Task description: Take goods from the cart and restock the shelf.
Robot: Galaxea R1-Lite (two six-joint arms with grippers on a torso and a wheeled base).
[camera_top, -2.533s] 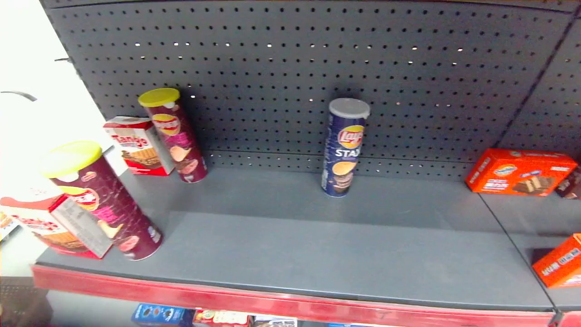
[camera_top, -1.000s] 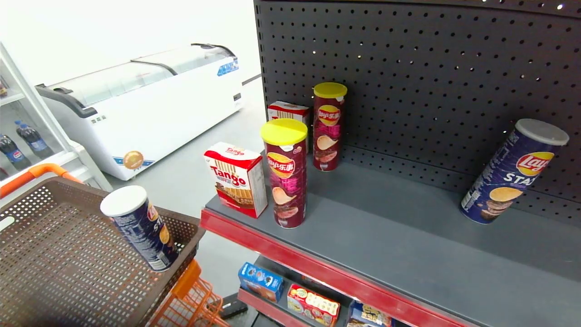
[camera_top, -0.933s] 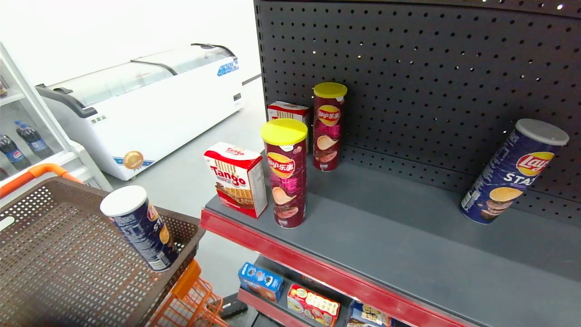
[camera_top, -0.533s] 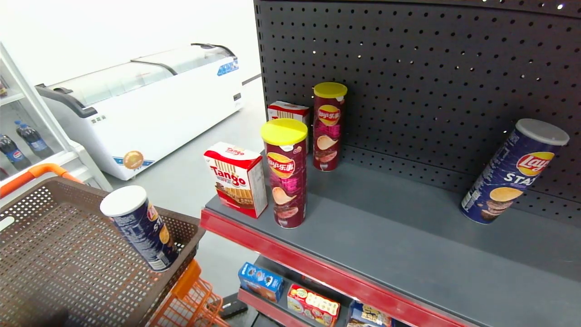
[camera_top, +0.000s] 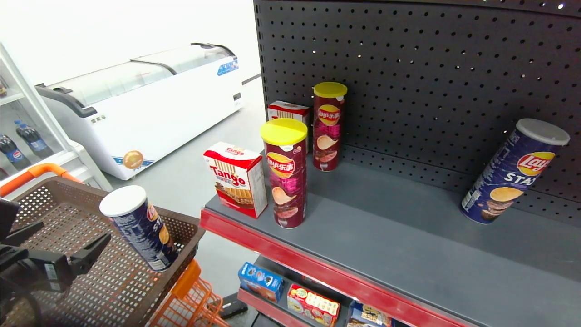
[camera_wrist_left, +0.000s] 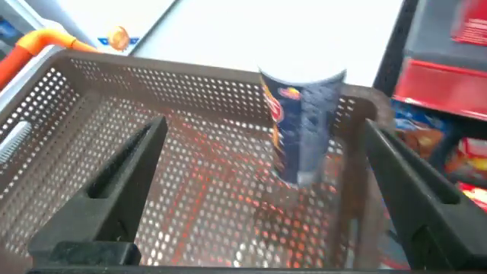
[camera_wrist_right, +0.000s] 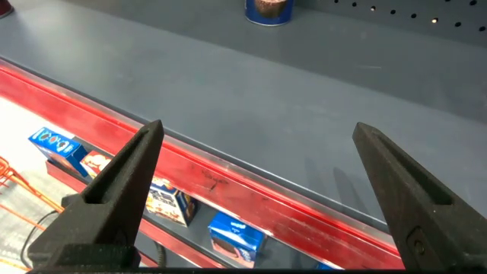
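Blur in the left wrist view, and the blue chip can (camera_wrist_left: 304,122) has its lid inside the frame. It stands on its base in the far corner of the cart basket (camera_top: 184,243), white lid up, long axis near vertical. The left gripper (camera_top: 75,230) is spread wide and holds nothing; the can sits beyond its tips, nearer the right one, untouched. The right gripper (camera_wrist_right: 259,131) gapes empty above the shelf (camera_wrist_right: 319,84).
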